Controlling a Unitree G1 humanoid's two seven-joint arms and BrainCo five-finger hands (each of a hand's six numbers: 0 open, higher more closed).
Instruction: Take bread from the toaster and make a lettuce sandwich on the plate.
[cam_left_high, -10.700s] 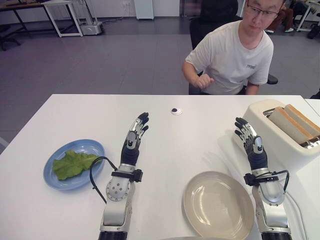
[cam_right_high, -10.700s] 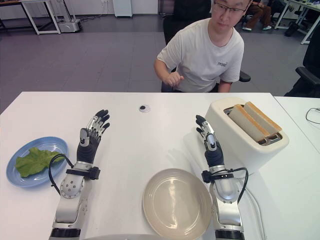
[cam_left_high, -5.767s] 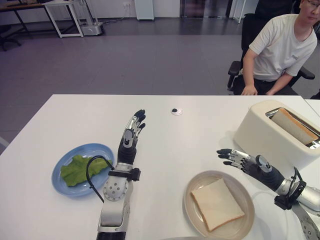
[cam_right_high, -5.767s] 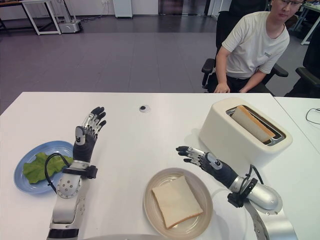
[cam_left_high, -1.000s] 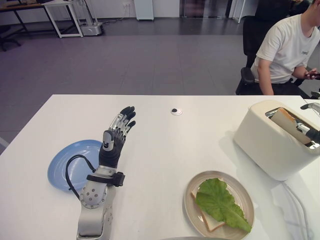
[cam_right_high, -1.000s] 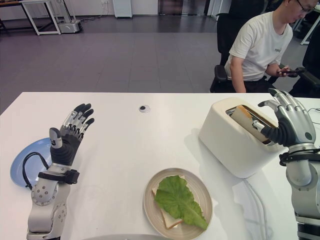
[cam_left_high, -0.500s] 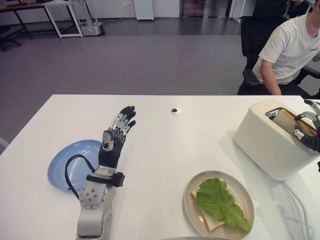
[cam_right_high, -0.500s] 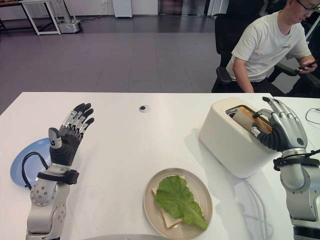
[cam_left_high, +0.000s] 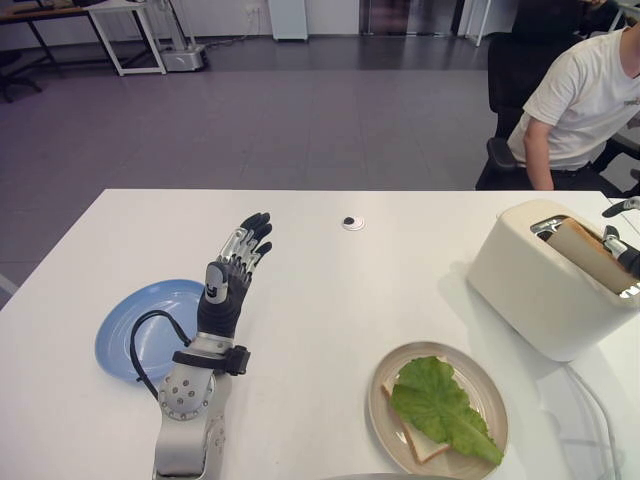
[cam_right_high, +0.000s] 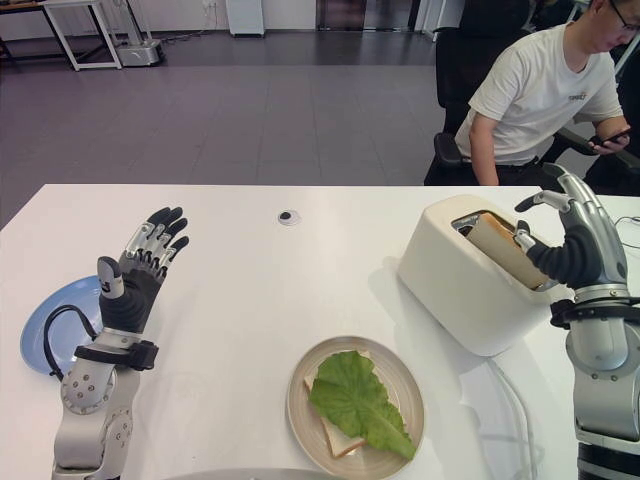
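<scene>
Beside the blue plate (cam_left_high: 128, 335), the left robot hand (cam_left_high: 230, 272) is held open-fingered above the desk (cam_left_high: 330, 285). Lettuce (cam_left_high: 440, 405) is lying on a bread slice (cam_left_high: 416, 446) on the beige plate (cam_left_high: 470, 365). The right robot hand (cam_right_high: 578, 250) is open beside the second slice (cam_right_high: 503, 250) in the toaster (cam_right_high: 450, 285).

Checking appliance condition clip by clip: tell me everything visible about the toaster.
The toaster is a cream, rounded box, smooth and plastic-looking, standing upright on the right side of the white table, behind and to the right of the plate. Its top has a metal-rimmed slot opening. One bread slice sticks up from it, tilted, beside the right hand.
</scene>
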